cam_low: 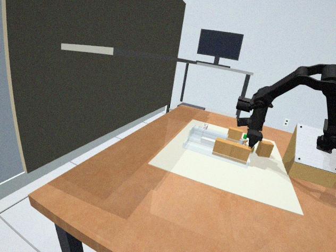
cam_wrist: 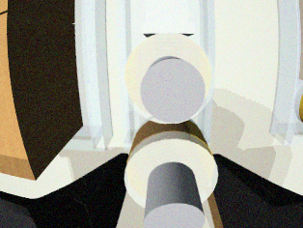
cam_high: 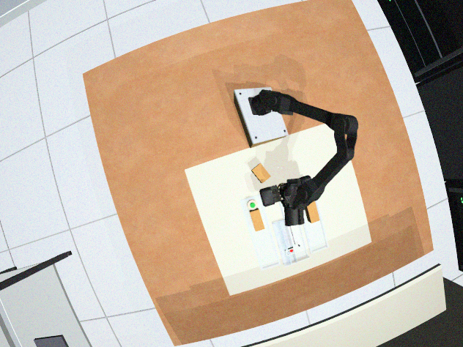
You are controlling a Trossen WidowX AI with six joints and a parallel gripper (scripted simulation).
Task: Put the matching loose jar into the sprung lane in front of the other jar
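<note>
From above, the arm covers the claw [cam_high: 291,220] and its jar, and the side view's too small to help. The wrist view shows the claw clamped on a cream jar [cam_wrist: 171,175] with a grey lid. A matching jar [cam_wrist: 170,78] stands right at its 12 o'clock in the clear lane [cam_wrist: 90,91] on the desk [cam_low: 114,173].

Two grey-lidded cream jars [cam_wrist: 168,87] touching, in-line.

Looks like a lab or office test room. White tiled floor [cam_high: 56,157], plain grey walls, big dark panel [cam_low: 89,67], and a monitor [cam_low: 219,44] on a desk [cam_low: 217,66] behind the wooden surface [cam_low: 135,195].
</note>
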